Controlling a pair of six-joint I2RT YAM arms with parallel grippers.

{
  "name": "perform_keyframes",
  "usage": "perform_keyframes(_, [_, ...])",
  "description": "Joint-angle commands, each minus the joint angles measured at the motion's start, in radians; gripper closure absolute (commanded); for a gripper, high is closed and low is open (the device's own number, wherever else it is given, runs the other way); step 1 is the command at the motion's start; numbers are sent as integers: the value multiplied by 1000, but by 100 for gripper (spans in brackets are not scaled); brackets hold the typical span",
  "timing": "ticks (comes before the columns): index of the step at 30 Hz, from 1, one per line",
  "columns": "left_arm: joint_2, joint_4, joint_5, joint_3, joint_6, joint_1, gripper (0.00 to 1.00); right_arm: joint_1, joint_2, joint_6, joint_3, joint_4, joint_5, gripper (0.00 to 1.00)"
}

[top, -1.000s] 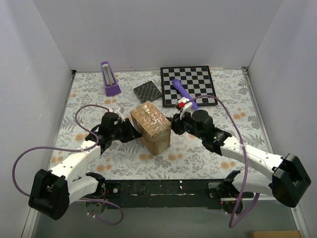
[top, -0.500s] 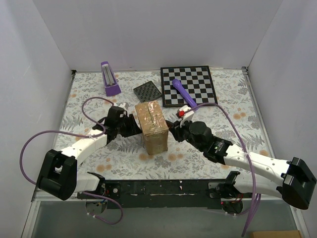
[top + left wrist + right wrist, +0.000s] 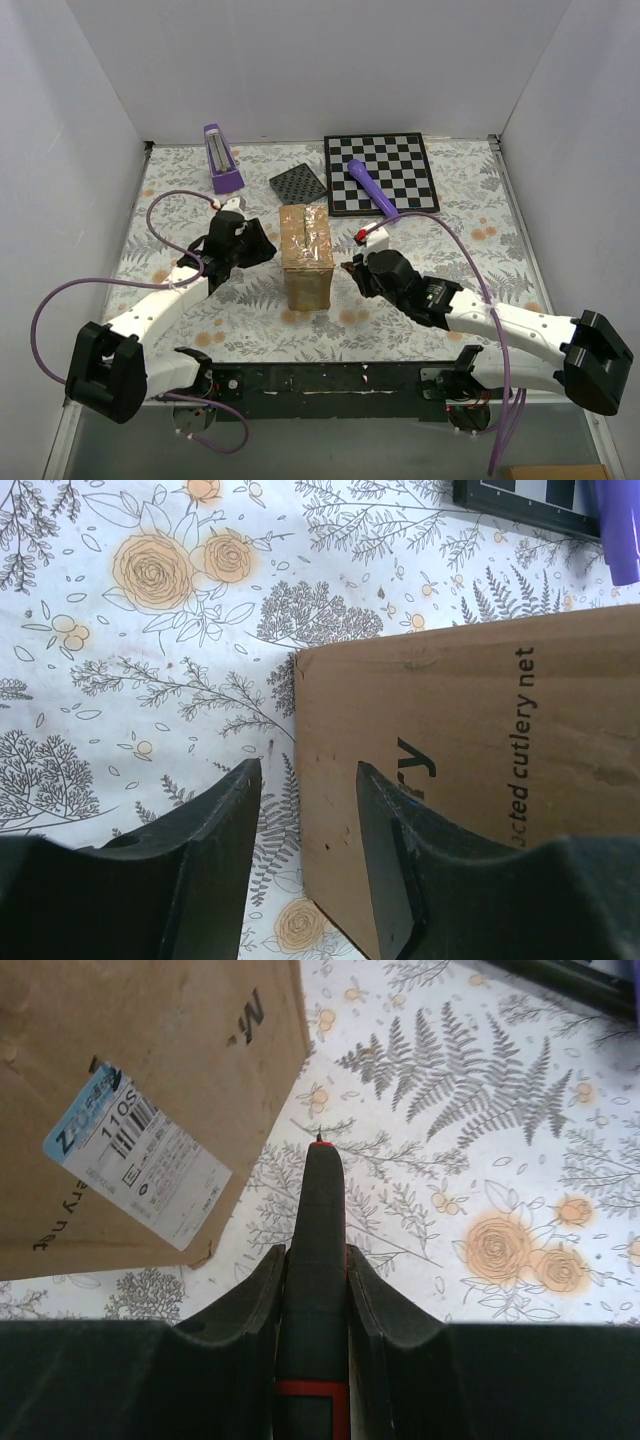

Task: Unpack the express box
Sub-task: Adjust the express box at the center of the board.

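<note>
Left gripper (image 3: 305, 770): the fingers are spread and nothing is held. In the left wrist view, one vertical edge of the express box (image 3: 306, 258), a small brown cardboard carton with glossy clear tape over its top flaps, is seen in the gap between the fingers. One finger (image 3: 385, 850) is placed in front of a printed side face, the other over the table covering. Contact with the carton cannot be determined.

Right gripper (image 3: 315, 1252): the fingers are pressed together on a slim black pen-shaped tool (image 3: 318, 1200) marked with a red band. Its pointed tip is directed at the table surface just beside the lower corner of the box face that carries a white-and-blue printed label (image 3: 135, 1160). Whether the tip touches anything cannot be told.

The express box is found upright near the middle of a white tablecloth (image 3: 470, 190) printed with grey ferns and orange flowers. It is flanked by the two grippers, each on its own side. The flaps are observed closed and taped.

Behind the box, a flat black-and-white chessboard (image 3: 400, 165) is noted, with a purple rod-shaped object (image 3: 370, 187) laid across its near left part. A small dark textured square tile (image 3: 298, 185) is recorded just left of the board, and a purple stand (image 3: 222, 160) further left.
</note>
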Motion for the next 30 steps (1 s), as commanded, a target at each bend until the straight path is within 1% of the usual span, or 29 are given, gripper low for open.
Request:
perform_keyframes(1, [-7,-4,-6,-24,9,0,57,23,42,23,62,46,-71,99])
perform_keyframes(2, [3,-1,40,-24,13,0,57,34,69,23,93,32,-70,99])
perform_keyframes(5, [39,28,70,-21,35,0,57,83,111,20,140,8,-62,99])
perform_keyframes(7, [75,46,103,-13,47,0,57,119,122,20,153,8,-50,99])
perform_keyframes(13, [141,95,231,11,55,-18,57,158,134,31,179,-26,-30,99])
perform_keyframes(23, [185,131,303,17,10,-56,56,163,53,68,145,-130,59,99])
perform_keyframes(30, [219,158,298,-4,-6,-58,55,163,1,45,177,-219,140,99])
